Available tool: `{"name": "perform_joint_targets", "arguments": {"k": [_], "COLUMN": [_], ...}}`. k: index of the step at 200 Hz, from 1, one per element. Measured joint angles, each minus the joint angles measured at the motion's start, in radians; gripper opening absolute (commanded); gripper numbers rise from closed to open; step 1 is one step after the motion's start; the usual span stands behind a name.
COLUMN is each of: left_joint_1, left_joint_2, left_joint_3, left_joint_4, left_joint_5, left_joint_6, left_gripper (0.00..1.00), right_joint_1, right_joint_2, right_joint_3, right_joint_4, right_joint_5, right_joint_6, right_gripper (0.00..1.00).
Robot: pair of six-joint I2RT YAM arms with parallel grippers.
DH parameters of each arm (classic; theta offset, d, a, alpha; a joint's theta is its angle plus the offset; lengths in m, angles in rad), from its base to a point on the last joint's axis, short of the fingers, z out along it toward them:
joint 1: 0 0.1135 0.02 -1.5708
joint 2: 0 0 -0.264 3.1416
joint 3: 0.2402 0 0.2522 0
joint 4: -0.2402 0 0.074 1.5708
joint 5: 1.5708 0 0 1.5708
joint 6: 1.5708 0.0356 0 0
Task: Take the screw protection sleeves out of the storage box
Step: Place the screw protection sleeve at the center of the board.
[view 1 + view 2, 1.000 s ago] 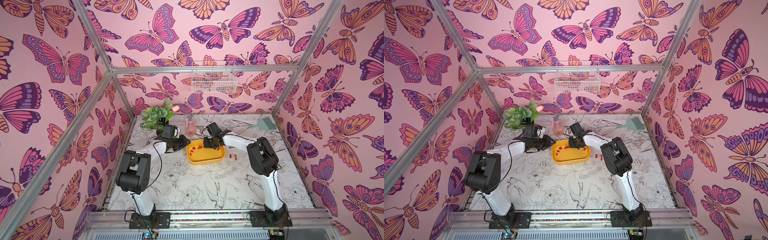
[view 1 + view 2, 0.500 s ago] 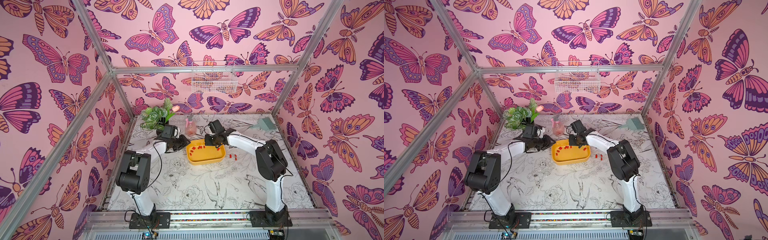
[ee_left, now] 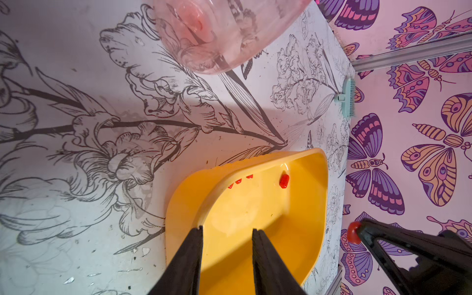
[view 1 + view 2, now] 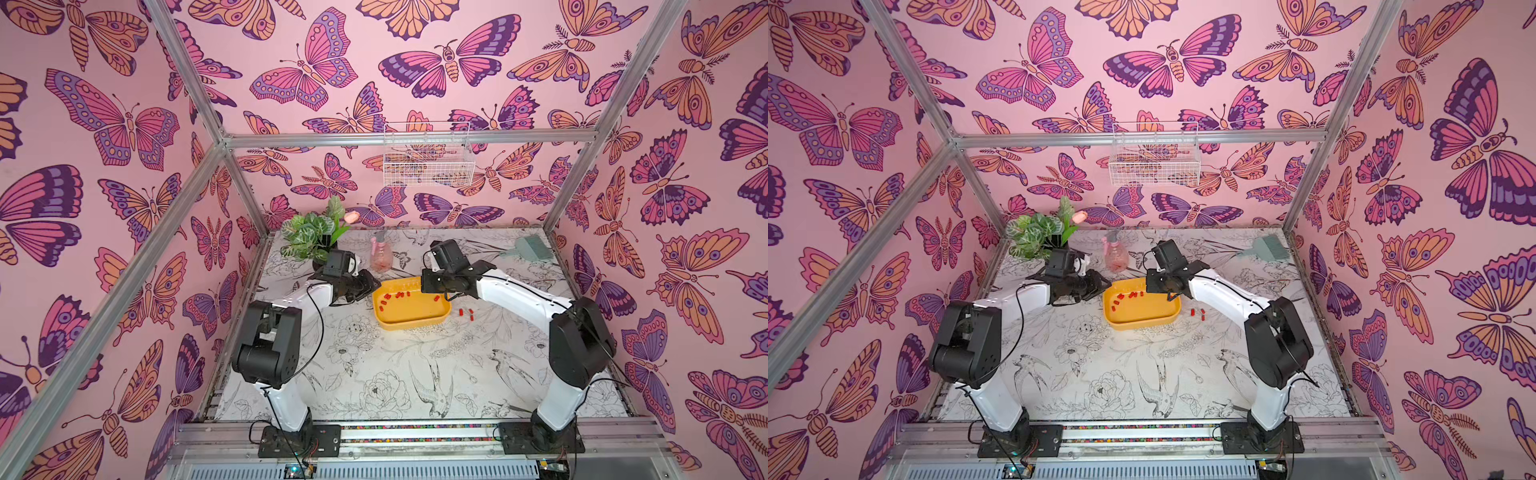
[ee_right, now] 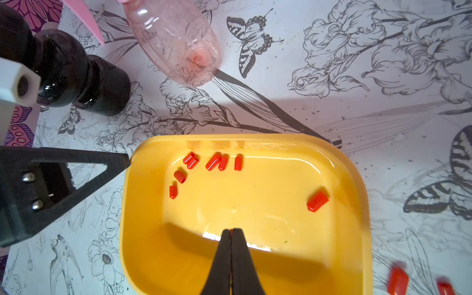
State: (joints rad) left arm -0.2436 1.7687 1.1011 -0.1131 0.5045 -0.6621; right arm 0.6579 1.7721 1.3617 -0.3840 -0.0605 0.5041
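A single sleeve [image 3: 353,232] is pinched at the very tip of the closed right end effector [image 5: 231,231], showing only as a red nub, so its long axis cannot be told. Directly below that end effector is the floor of the storage box [image 5: 255,139]. Eight more screw protection sleeves [image 5: 213,162] lie ahead of it in the box. Most are bunched along the far wall, long axes pointing roughly away from it, and one lies apart to its right, skewed. A few sleeves already lie on the bench [image 4: 374,374], behind it and to its right, just past the box's right wall. The drop probably goes that way, which is the right arm's side.

The right arm stretches low and forward, wrist turned in over the box. The left end effector [image 3: 227,228] has its jaws apart astride the box's left rim, one finger outside and one inside, without visibly pinching it.
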Motion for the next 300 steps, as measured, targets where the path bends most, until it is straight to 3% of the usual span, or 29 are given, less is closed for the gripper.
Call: {"name": "perform_joint_targets", "arguments": {"k": [136,199,300], "left_joint_1": [0.000,0.000,0.000], "left_joint_2": [0.000,0.000,0.000], "left_joint_3": [0.001,0.001,0.002], "left_joint_4": [0.000,0.000,0.000], "left_joint_5": [0.000,0.000,0.000], "left_joint_6": [0.000,0.000,0.000], "left_gripper": [0.38,0.38,0.38], "right_joint_1": [-0.262,-0.307,-0.325], "right_joint_2": [-0.127,-0.121,0.010], "right_joint_3": [-0.245,-0.265,-0.273], "right_joint_4": [-0.002,-0.004,-0.002], "right_joint_5": [-0.080,-0.079,-0.063], "right_joint_6": [-0.028,-0.072,-0.117], "right_gripper": [0.05,0.05,0.05]}}
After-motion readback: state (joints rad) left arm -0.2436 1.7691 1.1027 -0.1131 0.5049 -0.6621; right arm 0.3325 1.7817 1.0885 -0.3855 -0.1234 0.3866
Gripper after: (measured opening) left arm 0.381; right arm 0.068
